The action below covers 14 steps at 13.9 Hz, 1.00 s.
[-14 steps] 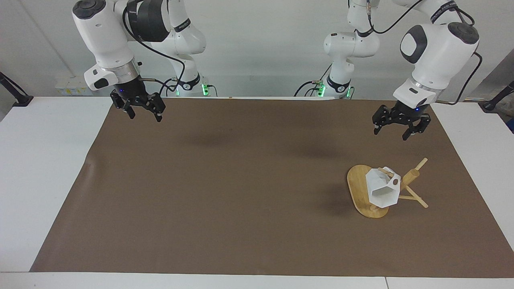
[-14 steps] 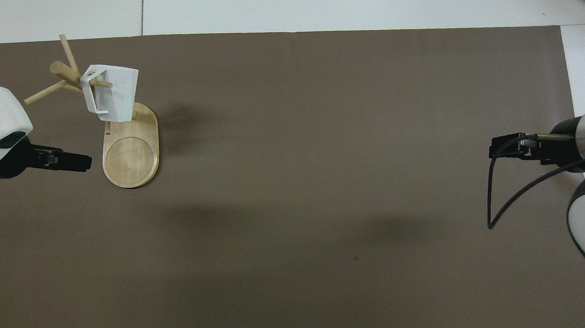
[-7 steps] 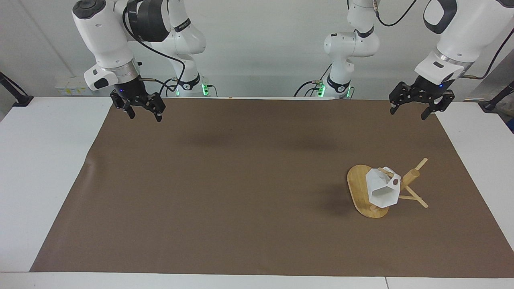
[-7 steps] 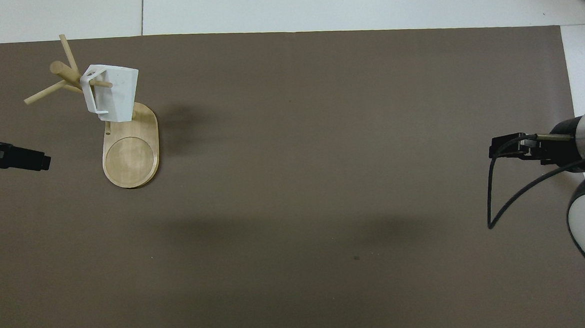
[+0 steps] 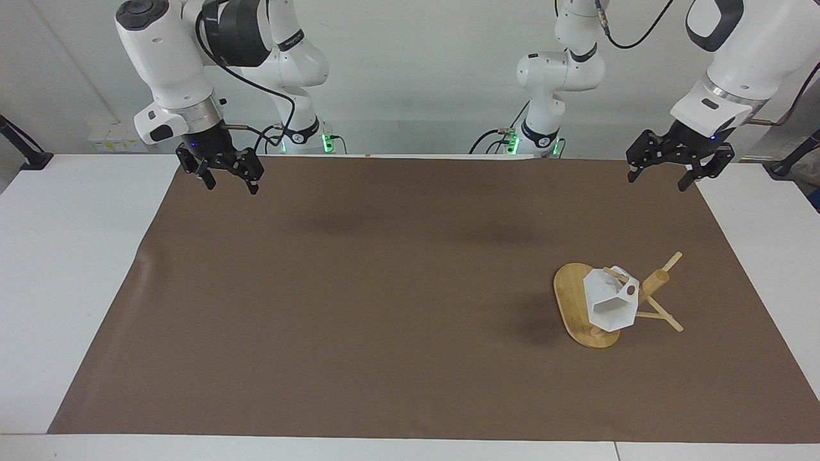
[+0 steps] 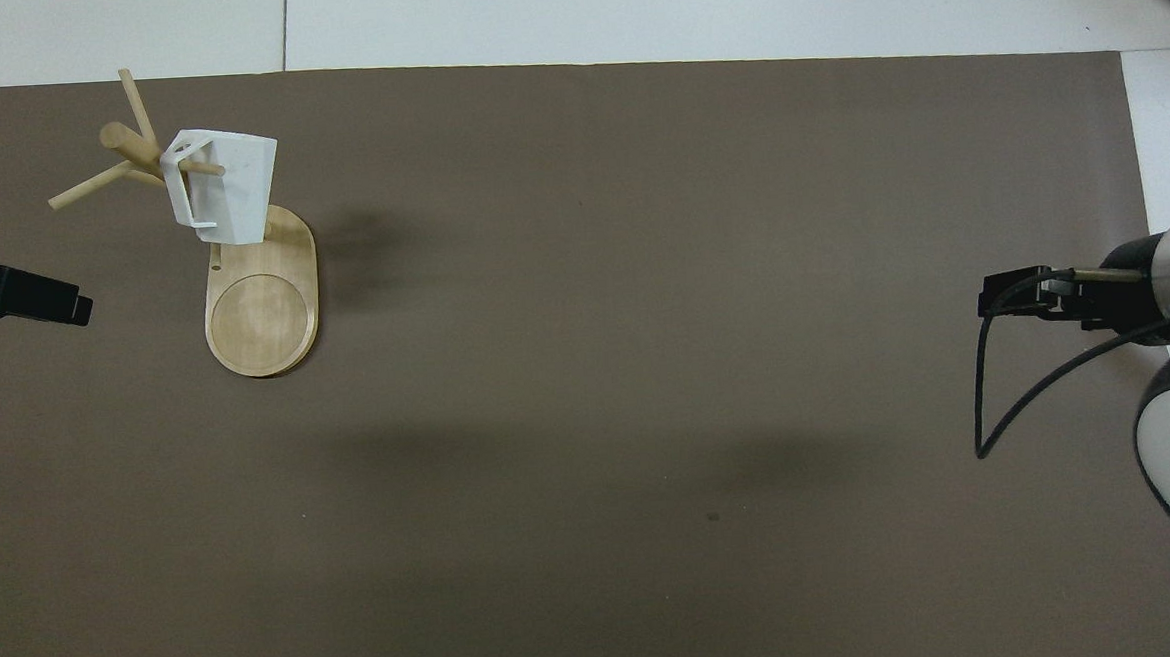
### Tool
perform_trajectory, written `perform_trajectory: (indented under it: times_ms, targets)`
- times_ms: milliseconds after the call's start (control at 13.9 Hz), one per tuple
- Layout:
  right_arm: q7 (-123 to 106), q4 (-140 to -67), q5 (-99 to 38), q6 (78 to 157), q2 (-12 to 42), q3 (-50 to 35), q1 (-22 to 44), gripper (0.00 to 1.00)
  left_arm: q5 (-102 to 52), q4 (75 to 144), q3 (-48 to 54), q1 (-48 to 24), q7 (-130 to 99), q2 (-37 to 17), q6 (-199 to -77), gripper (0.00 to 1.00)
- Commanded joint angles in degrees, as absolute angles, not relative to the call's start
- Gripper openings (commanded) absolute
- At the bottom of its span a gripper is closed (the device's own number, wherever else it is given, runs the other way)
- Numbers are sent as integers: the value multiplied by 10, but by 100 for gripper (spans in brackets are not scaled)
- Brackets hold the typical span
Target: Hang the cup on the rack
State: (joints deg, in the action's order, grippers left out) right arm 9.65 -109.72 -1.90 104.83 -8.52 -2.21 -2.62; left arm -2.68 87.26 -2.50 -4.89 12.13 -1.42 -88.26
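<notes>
The cup [image 5: 610, 304] hangs by its handle on a peg of the rack [image 5: 576, 307], toward the left arm's end of the surface [image 5: 384, 288]. Left tool [image 5: 663, 171] and right tool [image 5: 229, 176] hover wide, empty. Risk: the cup may slip off the peg

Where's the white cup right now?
The cup hangs by its handle on a peg of the rack, above the rack's oval base, toward the left arm's end of the brown mat.
</notes>
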Motion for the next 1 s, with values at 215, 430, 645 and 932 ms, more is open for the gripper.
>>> perform_trajectory:
  times_ms: [215, 430, 645, 932]
  targets:
    - [89, -1100, -30, 1050, -92, -23, -32, 100, -17, 903, -22, -47, 113, 5, -883, 100]
    - [89, -1101, -30, 1050, -92, -23, -32, 100, -17, 898, -22, -47, 113, 5, -884, 100]
    - [89, -1100, -30, 1050, -92, -23, -31, 100, -18, 893, -23, -47, 109, 8, -883, 100]
    - [89, -1100, -30, 1049, -92, -23, -32, 100, -17, 893, -23, -47, 109, 16, -879, 100]
